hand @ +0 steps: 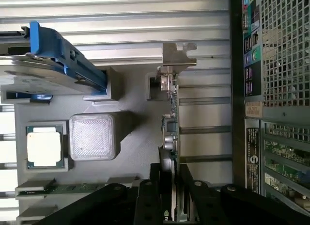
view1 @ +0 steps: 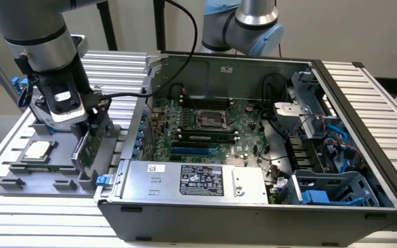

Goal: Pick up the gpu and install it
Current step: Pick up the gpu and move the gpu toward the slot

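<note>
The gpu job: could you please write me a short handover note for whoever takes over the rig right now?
Tool: down over the gpu, straddling its upper edge; grip not confirmable.
The gpu stands on edge in the grey parts tray, beside the open computer case.
Done: the tool is at the card.
Left: the gpu is not yet lifted out of the tray and not yet seated on the motherboard.
</note>
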